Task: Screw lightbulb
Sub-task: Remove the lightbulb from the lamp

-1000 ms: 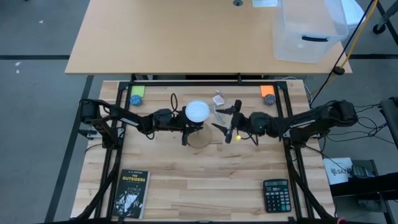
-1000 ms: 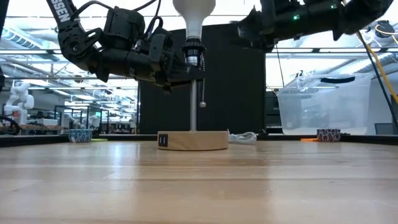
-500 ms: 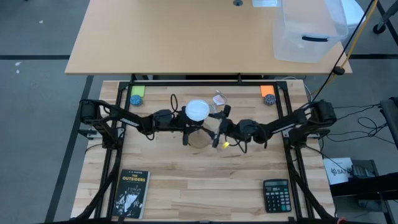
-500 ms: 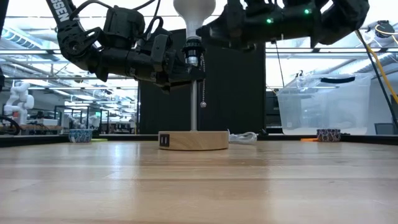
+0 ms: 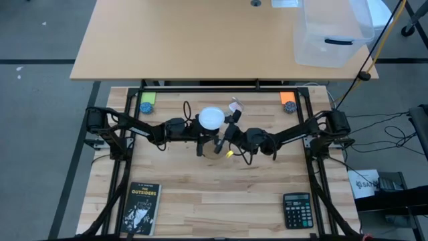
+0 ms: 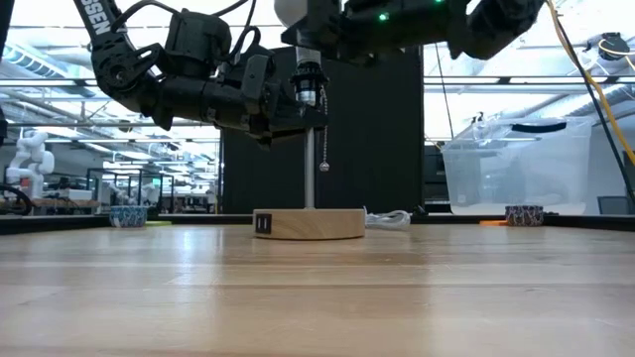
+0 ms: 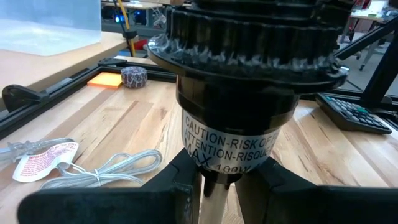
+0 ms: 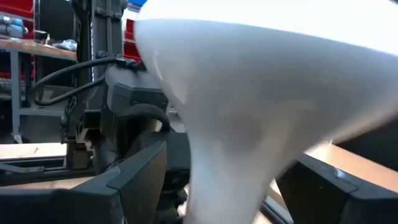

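Observation:
The white lightbulb stands upright in the black socket of a lamp with a thin stem and a round wooden base at mid table. My left gripper is at the stem just under the socket, coming from the table's left, and is shut on it. My right gripper is open at bulb height. Its fingers stand on either side of the bulb's narrowing neck; I cannot tell whether they touch it. My left gripper pinches the lamp's stem between its two fingers, directly below the socket. The fingers come in level from the table's left and lie across the stem. The lamp stands upright with its base on the table.
A pull chain hangs from the socket. A white cord with a tag lies behind the lamp. A book lies near left, a calculator near right. Two tape rolls sit at the far corners.
My right gripper has moved toward the table's left, from well right of the lamp up to the bulb, so its fingers now flank the bulb's neck. The lamp and bulb have stayed where they were.

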Action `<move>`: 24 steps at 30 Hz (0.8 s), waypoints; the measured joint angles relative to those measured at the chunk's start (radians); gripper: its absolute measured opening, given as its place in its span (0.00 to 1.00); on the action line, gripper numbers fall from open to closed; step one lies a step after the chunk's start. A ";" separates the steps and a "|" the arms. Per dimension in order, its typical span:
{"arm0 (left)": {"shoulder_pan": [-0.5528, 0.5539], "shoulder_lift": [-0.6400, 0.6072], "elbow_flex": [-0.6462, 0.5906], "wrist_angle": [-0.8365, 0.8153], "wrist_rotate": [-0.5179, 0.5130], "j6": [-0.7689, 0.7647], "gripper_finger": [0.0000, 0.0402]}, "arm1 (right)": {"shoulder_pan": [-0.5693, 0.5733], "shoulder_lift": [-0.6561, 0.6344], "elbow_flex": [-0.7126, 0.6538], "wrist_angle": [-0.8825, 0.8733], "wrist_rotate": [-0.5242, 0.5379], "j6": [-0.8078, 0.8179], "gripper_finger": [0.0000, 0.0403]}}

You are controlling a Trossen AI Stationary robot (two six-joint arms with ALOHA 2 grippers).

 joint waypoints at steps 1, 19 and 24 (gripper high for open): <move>0.000 0.000 0.000 0.000 0.000 0.000 0.18 | -0.003 0.005 0.009 -0.002 -0.005 -0.008 0.69; -0.004 0.000 0.000 -0.002 0.004 0.002 0.18 | -0.009 -0.001 0.021 -0.027 -0.041 -0.001 0.40; -0.007 0.000 0.000 -0.002 0.009 0.004 0.18 | -0.036 -0.038 0.021 -0.113 -0.104 0.009 0.42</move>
